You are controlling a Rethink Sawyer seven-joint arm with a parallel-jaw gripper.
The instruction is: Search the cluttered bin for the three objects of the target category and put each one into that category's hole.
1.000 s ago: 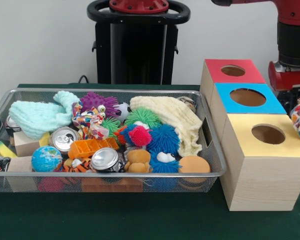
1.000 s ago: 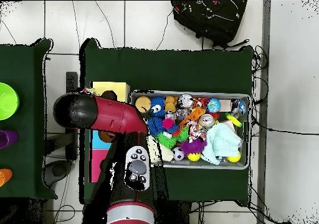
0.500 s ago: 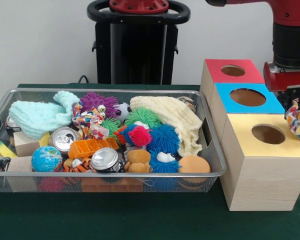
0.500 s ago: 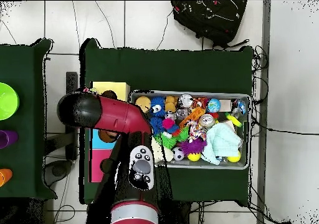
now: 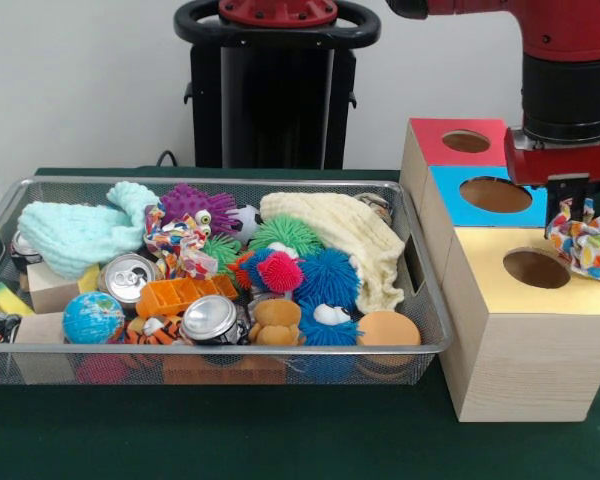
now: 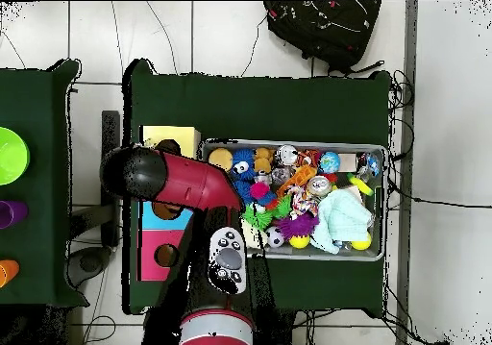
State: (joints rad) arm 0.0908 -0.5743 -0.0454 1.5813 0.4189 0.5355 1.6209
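My gripper (image 5: 574, 213) is shut on a knotted white cloth with coloured spots (image 5: 586, 246). It holds the cloth just above the right part of the yellow-topped wooden box (image 5: 580, 295), right of the round hole (image 5: 536, 268). A second spotted cloth knot (image 5: 178, 240) lies in the wire mesh bin (image 5: 210, 181) at the back left, beside a purple pom ball (image 5: 195, 205). A third knot does not show. In the overhead view the red arm (image 6: 178, 180) hides the gripper and most of the yellow box (image 6: 171, 134); the bin's rim (image 6: 288, 143) shows.
The blue-topped box (image 5: 540, 212) and the red-topped box (image 5: 500, 150) stand behind the yellow one. The bin holds pom balls (image 5: 328, 275), cans (image 5: 210, 318), a globe ball (image 5: 92, 318), a cream cloth (image 5: 340, 230) and a teal knit (image 5: 75, 232). The pedestal (image 5: 275, 90) stands behind.
The arm has moved left in the front view, carrying the spotted cloth from beyond the yellow box's right edge to over its top, closer to the hole.
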